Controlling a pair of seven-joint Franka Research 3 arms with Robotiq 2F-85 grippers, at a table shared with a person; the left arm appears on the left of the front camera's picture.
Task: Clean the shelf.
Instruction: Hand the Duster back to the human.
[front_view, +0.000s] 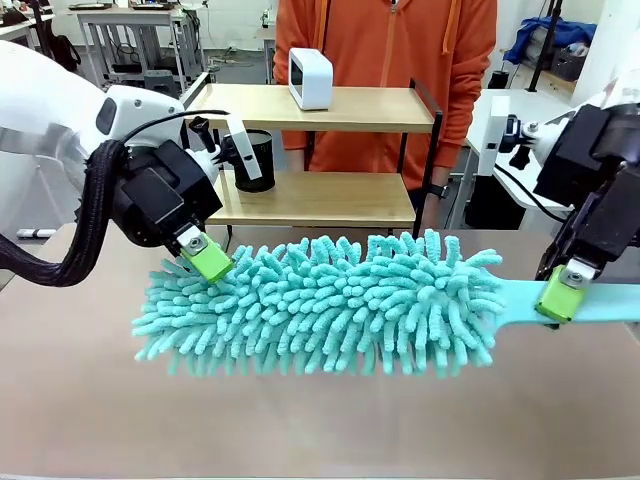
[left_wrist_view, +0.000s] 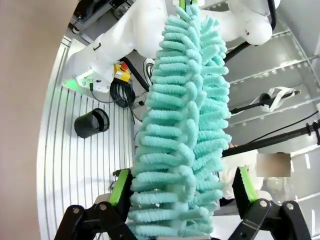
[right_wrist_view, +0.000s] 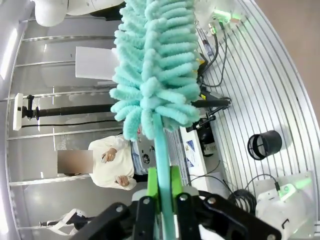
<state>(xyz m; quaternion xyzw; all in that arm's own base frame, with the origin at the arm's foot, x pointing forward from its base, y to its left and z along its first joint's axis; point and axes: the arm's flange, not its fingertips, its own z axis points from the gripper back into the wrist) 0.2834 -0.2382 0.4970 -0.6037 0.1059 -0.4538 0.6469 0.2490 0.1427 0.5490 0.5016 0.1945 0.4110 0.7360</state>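
The shelf (front_view: 350, 108) stands at the table's far side, its two wooden boards in a thin black frame. A fluffy teal duster (front_view: 330, 300) hangs level above the table in front of it. My right gripper (front_view: 562, 292) is shut on the duster's flat teal handle (front_view: 610, 300); the right wrist view shows the handle (right_wrist_view: 161, 145) pinched in that gripper (right_wrist_view: 162, 185). My left gripper (front_view: 205, 258) is at the head's left end. In the left wrist view it (left_wrist_view: 182, 187) stands open, its green pads (left_wrist_view: 120, 187) on either side of the fluffy head (left_wrist_view: 185, 125).
A white box (front_view: 310, 78) sits on the shelf's top board and a black cup (front_view: 255, 160) on the lower board. A person in an orange hoodie (front_view: 385, 40) stands right behind the shelf. The brown table (front_view: 300, 420) lies under the duster.
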